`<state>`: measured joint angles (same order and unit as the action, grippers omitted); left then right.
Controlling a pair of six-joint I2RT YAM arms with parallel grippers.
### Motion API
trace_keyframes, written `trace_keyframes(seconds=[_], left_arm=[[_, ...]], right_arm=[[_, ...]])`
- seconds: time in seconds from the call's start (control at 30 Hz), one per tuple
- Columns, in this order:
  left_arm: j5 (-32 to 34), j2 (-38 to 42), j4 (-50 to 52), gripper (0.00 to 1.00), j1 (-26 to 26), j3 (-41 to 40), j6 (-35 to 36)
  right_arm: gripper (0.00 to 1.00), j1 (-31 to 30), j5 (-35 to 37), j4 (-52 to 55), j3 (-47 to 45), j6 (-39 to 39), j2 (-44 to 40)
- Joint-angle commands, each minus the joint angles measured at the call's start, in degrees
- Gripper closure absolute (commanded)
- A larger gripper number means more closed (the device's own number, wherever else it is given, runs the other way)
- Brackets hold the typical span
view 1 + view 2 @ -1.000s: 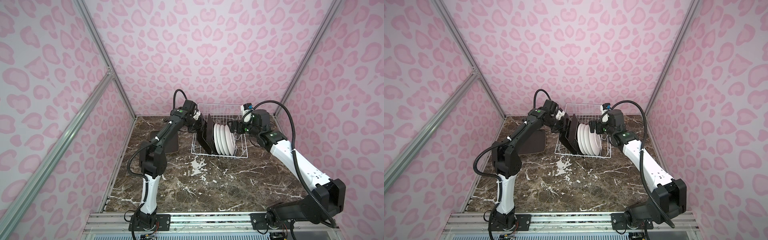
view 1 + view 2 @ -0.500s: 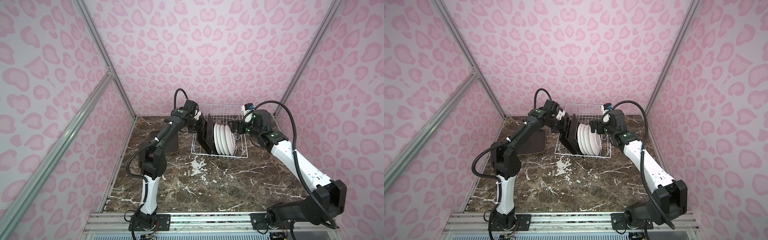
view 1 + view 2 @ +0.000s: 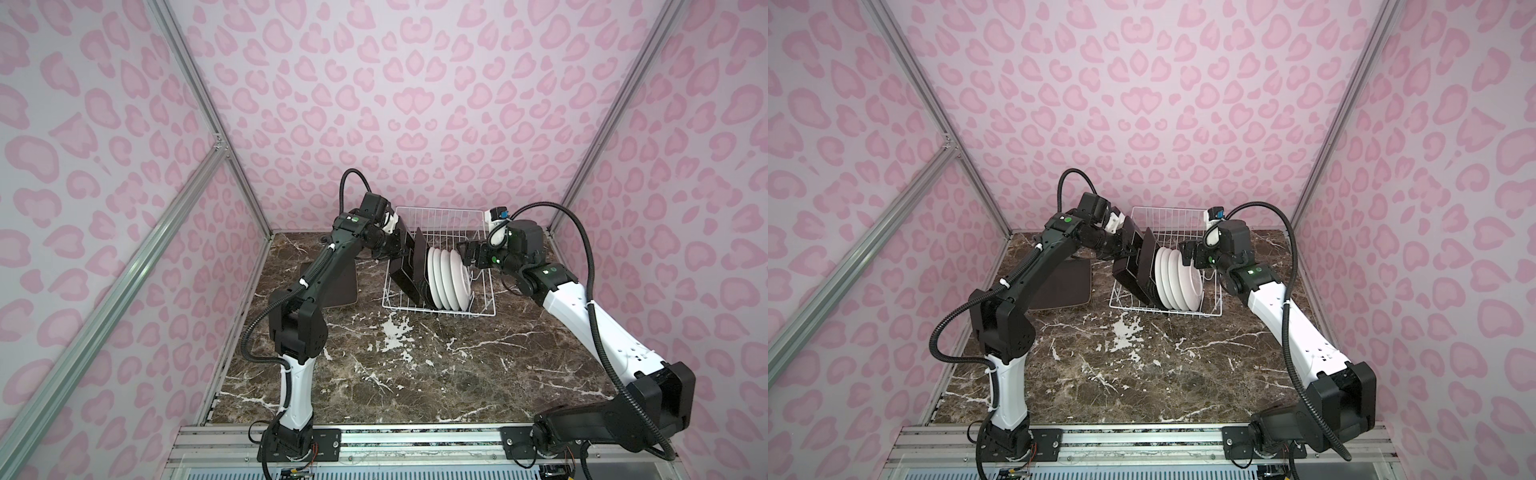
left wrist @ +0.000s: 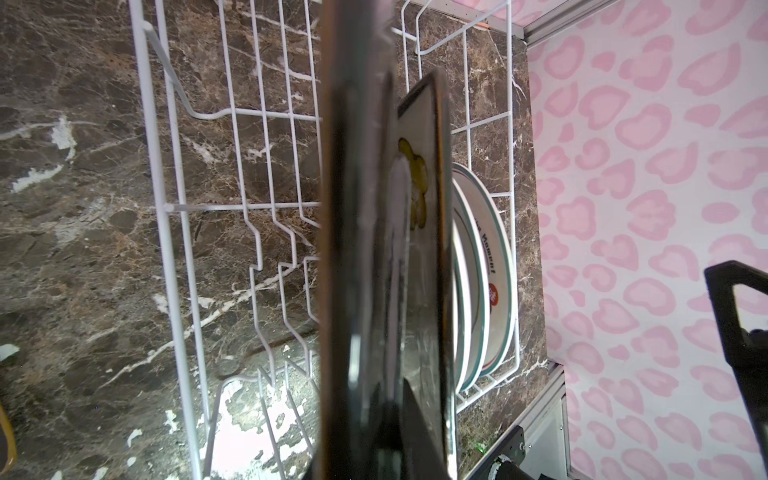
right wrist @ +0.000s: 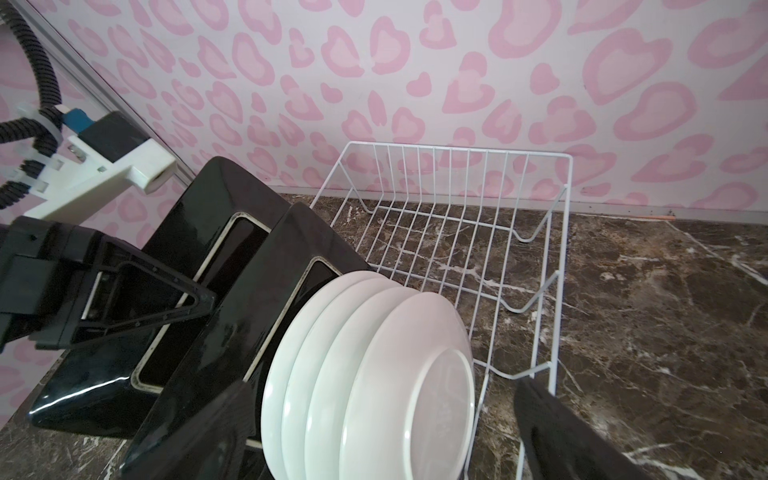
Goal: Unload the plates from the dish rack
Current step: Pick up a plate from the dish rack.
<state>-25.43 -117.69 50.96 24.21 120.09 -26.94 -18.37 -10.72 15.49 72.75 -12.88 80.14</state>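
While pinching the tilted square plate (image 3: 405,278) with the left gripper (image 3: 395,249), has raised it a little this past second, leaving it not yet clear of the dish rack (image 3: 440,222), beside the round white plates (image 3: 451,278), right gripper (image 3: 466,257) wide apart nearby.

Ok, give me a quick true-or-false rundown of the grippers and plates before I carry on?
1. The left gripper is shut on a square plate. True.
2. The right gripper is clamped on a round plate. False: it is open beside the round white plates, gripping nothing.
3. Four round white plates stand in the dish rack. True.
4. No plate is out of the rack yet. False: a dark square plate lies flat on the table beside the rack.
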Motion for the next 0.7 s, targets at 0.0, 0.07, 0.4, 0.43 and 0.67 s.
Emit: trace_keyframes(seconds=[0.0,0.07,0.4,0.43,0.67], left_arm=[[-1.5,2.7,-4.1,0.96,-0.3,1.5,2.1],[-1.4,3.4,-4.2,0.97,-0.5,1.7,2.7],[-0.7,5.4,-2.8,0.97,-2.2,3.8,3.6],[-0.5,5.6,-2.7,0.96,-2.3,3.9,3.7],[1.3,6.3,-0.7,0.96,-3.6,6.0,6.2]], right_arm=[[0.0,0.1,0.0,-1.8,-0.2,-0.5,-0.1],[0.01,0.1,-0.1,-1.7,-0.1,-0.5,-0.1],[0.01,0.2,-0.6,-2.4,0.2,-1.5,0.5],[0.01,0.2,-0.7,-2.3,0.4,-1.6,0.6],[0.01,0.2,-1.1,-2.4,1.1,-2.0,1.2]])
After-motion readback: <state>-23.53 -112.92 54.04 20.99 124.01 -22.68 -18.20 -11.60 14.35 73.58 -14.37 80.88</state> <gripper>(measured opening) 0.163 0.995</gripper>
